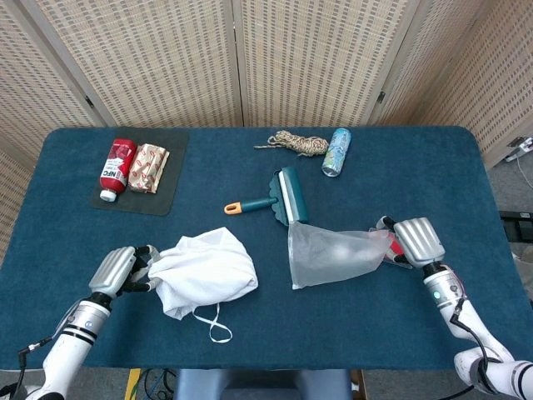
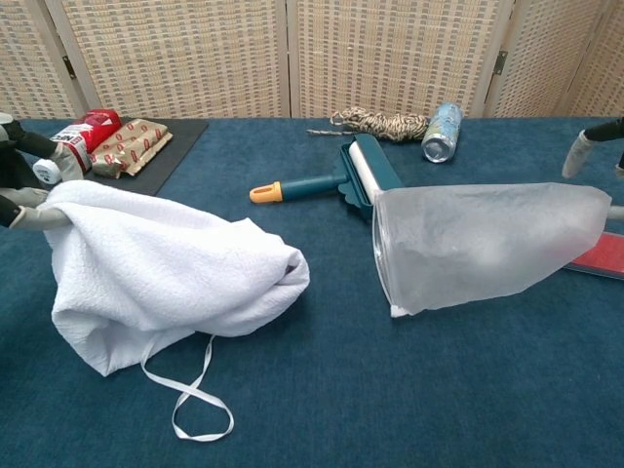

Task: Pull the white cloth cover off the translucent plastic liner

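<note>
Staged test station, likely a lab: blue-covered table (image 1: 466,167) enclosed on the far side by woven folding screens (image 1: 316,58); assorted household items are laid out in groups.

White cloth cover (image 1: 206,271) bunched at table's left, ribbon loop trailing. Translucent plastic liner (image 1: 333,255) well apart at right, mouth open.
</note>
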### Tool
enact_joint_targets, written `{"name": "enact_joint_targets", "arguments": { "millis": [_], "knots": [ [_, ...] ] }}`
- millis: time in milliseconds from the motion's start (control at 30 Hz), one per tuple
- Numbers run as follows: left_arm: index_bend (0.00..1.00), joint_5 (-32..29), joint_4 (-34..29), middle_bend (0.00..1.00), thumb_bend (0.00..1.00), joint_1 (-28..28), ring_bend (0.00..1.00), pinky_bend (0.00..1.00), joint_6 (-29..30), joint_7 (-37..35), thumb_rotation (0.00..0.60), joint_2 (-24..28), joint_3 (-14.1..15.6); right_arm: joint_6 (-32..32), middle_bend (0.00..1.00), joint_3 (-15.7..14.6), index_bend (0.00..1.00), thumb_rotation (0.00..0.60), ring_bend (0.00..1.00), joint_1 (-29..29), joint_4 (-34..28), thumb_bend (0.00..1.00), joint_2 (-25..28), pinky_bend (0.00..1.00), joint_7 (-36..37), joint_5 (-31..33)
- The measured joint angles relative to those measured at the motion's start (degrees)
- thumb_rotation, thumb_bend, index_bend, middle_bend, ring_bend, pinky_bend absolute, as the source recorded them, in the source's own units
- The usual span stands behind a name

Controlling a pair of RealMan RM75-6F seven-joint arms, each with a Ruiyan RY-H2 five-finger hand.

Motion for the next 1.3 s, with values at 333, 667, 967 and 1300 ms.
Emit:
{"name": "enact_joint_targets", "arguments": {
  "millis": [333,667,967,1300],
  "knots": [
    [0.0,-0.84,-0.51,0.48,0.0,1.04,0.49,0.78,2.78,5.71,0.6,2.02,0.58,2.33,0.23,0.33,0.0,0.6,0.27,-1.23,-2.9,0.0,3.13,0.47,-1.08,-1.23],
    [0.02,-2.43,-3.07,0.12,0.0,3.53,0.21,0.48,5.61,11.78,0.6,8.71,2.66,5.4,0.2,-0.01,0.01,0.6,0.23,-3.8,-9.5,0.0,9.29,0.45,-5.05,-1.63],
    [0.05,1.25,-2.1,0.09,0.0,8.99,0.2,0.44,11.9,14.36,0.6,13.87,6.03,13.09,0.31,-1.45,0.1,0.6,0.24,-10.43,-16.71,0.0,16.63,0.45,-11.1,-0.92],
    [0.09,6.67,0.71,0.09,0.0,18.28,0.2,0.43,21.17,12.74,0.6,16.43,9.95,20.85,0.33,-4.24,0.16,0.6,0.25,-19.06,-18.87,0.0,18.63,0.45,-12.21,-0.67]
  ]
}}
